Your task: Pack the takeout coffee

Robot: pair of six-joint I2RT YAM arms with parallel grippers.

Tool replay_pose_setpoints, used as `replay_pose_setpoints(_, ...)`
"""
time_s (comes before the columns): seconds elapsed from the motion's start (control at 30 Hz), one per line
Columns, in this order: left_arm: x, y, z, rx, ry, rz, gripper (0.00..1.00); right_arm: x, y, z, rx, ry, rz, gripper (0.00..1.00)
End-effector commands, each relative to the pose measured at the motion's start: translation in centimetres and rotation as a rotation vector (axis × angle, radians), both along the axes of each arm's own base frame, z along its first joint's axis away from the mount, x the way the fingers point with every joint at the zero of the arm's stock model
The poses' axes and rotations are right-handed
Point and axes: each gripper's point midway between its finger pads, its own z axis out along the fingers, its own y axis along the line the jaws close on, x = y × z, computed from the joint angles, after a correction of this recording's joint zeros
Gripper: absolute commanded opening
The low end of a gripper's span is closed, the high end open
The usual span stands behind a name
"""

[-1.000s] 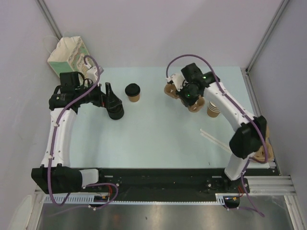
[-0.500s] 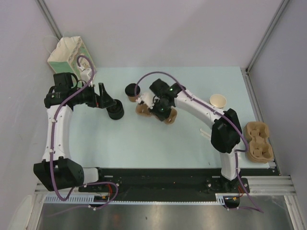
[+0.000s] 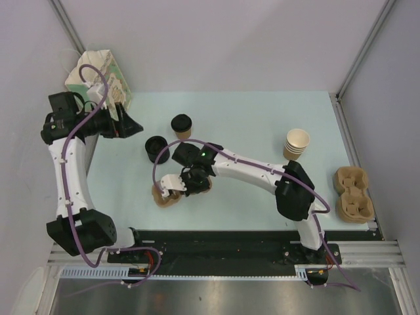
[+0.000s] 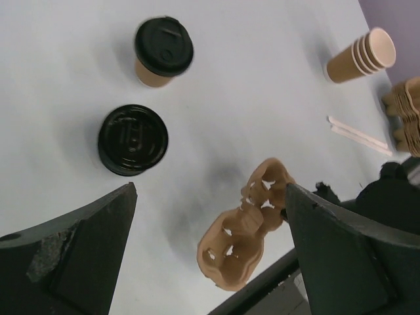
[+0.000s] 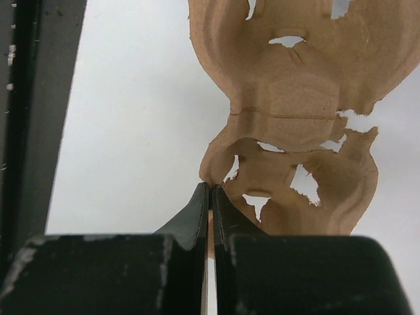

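1 carrier (image 5: 289,98) in outstretched right end effector (image 5: 210,191)

Tan cup (image 4: 151,73) has black lid (image 4: 164,44); carrier (image 4: 244,235) brown.

Right jaws brought the carrier (image 3: 165,197) leftward — nearer; left jaws withdrew.

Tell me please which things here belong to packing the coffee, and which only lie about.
For the job: takeout coffee; cup carrier, pinched in the right gripper; probably the paper bag.
Lying about: stack of lids; stack of lidless cups; spare carriers; wooden stirrers.
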Motion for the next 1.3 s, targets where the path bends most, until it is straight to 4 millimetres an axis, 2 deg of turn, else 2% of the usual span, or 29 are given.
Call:
replay_pose_setpoints(0.0, 0.5, 1.7, 3.0, 0.022, -0.088, 0.022, 0.99, 1.5, 3.1, -0.5, 0.04, -0.103, 0.124, 0.0)
replay_pose_setpoints(0.03, 0.6, 2.0, 3.1, 0.034, -0.091, 0.027, 1.0, 1.6, 3.2, -1.3, 0.017, -0.099, 0.128, 0.0)
replay_pose_setpoints(0.07, 0.6, 2.2, 3.1, 0.043, -0.091, 0.034, 1.0, 1.8, 4.2, -0.6, 0.033, -0.114, 0.138, 0.0)
replay_pose_setpoints(0.13, 0.7, 2.4, 2.6, 0.044, -0.078, 0.032, 0.99, 1.9, 4.5, -1.5, 0.004, -0.098, 0.145, 0.0)
replay_pose_setpoints(0.17, 0.7, 2.5, 2.3, 0.039, -0.07, 0.035, 1.0, 2.2, 5.0, -0.9, 0.02, -0.107, 0.148, 0.0)
replay_pose_setpoints(0.4, 0.9, 3.2, 1.9, 0.027, -0.08, 0.052, 0.99, 2.7, 5.6, -1.7, 0.01, -0.149, 0.206, 0.02)
replay_pose_setpoints(0.43, 1.0, 3.5, 2.0, 0.03, -0.08, 0.058, 0.99, 2.7, 5.6, -1.8, 0.006, -0.151, 0.212, 0.14)
replay_pose_setpoints(0.53, 1.3, 3.9, 2.1, 0.034, -0.077, 0.064, 1.0, 3.0, 5.8, -1.5, 0.021, -0.167, 0.219, 0.3)
replay_pose_setpoints(0.67, 1.7, 4.1, 2.8, 0.045, -0.1, 0.06, 0.99, 3.8, 6.4, -1.1, 0.036, -0.208, 0.213, 0.39)
replay_pose_setpoints(0.7, 1.7, 4.2, 3.0, 0.053, -0.109, 0.059, 1.0, 4.0, 6.5, -0.6, 0.042, -0.217, 0.2, 0.41)
replay_pose_setpoints(0.77, 2.0, 4.6, 4.1, 0.089, -0.145, 0.071, 1.0, 4.5, 6.8, 1.2, 0.079, -0.219, 0.169, 0.52)
replay_pose_setpoints(0.83, 2.2, 5.1, 5.5, 0.137, -0.196, 0.081, 1.0, 4.2, 6.8, 4.1, 0.138, -0.19, 0.12, 0.61)
replay_pose_setpoints(0.87, 2.4, 5.4, 6.0, 0.159, -0.213, 0.088, 0.99, 4.6, 6.5, 5.2, 0.158, -0.18, 0.092, 0.64)
replay_pose_setpoints(0.9, 2.9, 6.1, 6.3, 0.2, -0.232, 0.103, 0.99, 4.2, 6.1, 7.2, 0.2, -0.156, 0.055, 0.68)
replay_pose_setpoints(0.93, 3.2, 6.5, 7.7, 0.235, -0.275, 0.111, 0.99, 4.2, 5.8, 8.3, 0.222, -0.149, 0.032, 0.75)
replay_pose_setpoints(1.0, 4.0, 7.8, 8.9, 0.298, -0.31, 0.148, 1.0, 5.2, 4.3, 9.8, 0.253, -0.127, -0.039, 0.81)
replay_pose_setpoints(1.03, 4.7, 8.2, 9.9, 0.316, -0.335, 0.158, 1.0, 5.4, 3.4, 11.4, 0.279, -0.116, -0.091, 0.89)
replay_pose_setpoints(1.1, 5.6, 9.0, 11.0, 0.343, -0.37, 0.183, 1.0, 7.0, 1.3, 12.3, 0.296, -0.089, -0.177, 0.99)
replay_pose_setpoints(1.13, 6.6, 9.7, 11.5, 0.356, -0.386, 0.199, 0.99, 7.2, 0.4, 13.3, 0.316, -0.061, -0.241, 1.0)
replay_pose_setpoints(1.17, 7.2, 10.2, 11.8, 0.364, -0.395, 0.217, 1.0, 7.5, -0.3, 13.6, 0.324, -0.036, -0.277, 1.0)
replay_pose_setpoints(1.2, 8.1, 10.9, 12.4, 0.374, -0.42, 0.24, 0.99, 8.9, -2.0, 13.6, 0.319, -0.017, -0.35, 1.0)
replay_pose_setpoints(1.27, 9.8, 11.8, 12.9, 0.383, -0.444, 0.253, 1.0, 9.5, -3.8, 14.0, 0.316, 0.033, -0.457, 1.0)
